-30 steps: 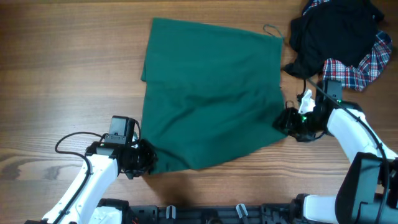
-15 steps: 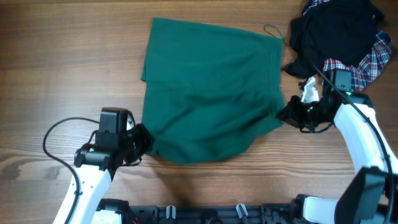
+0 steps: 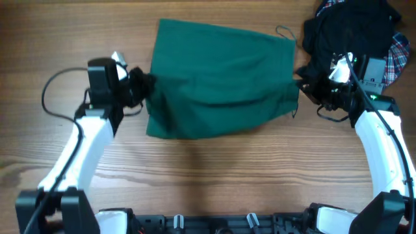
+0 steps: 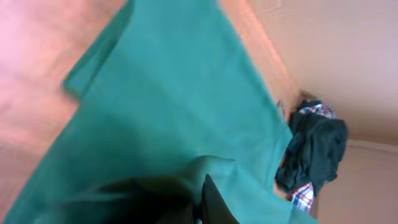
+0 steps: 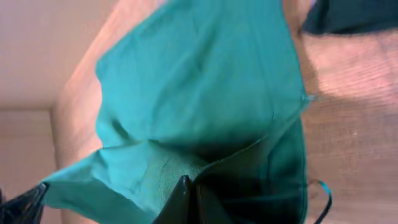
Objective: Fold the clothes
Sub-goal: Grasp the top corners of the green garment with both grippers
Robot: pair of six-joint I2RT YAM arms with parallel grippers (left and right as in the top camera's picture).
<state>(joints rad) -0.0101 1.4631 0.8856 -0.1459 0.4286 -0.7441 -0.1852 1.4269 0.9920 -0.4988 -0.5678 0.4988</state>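
Observation:
The clothes (image 3: 221,78), a dark green garment, lie across the middle of the table with the near half raised and doubled toward the far half. My left gripper (image 3: 145,84) is shut on its left edge, my right gripper (image 3: 303,84) shut on its right edge. In the left wrist view the clothes (image 4: 186,106) fill the middle of the frame and bunch around my left gripper (image 4: 199,210). The right wrist view shows the clothes (image 5: 199,93) folding down into my right gripper (image 5: 191,202), with a thin cord (image 5: 321,198) dangling beside it.
A black garment (image 3: 348,29) and a red-blue-white plaid garment (image 3: 395,57) are heaped at the back right, just behind my right arm. A drawstring cord (image 3: 283,30) pokes from the green garment's far right corner. The wood table (image 3: 41,123) stretches left and toward the front.
Both grippers closed on the green garment's near corners and carried them away from the front edge toward the far side. The near half has lifted and folded over.

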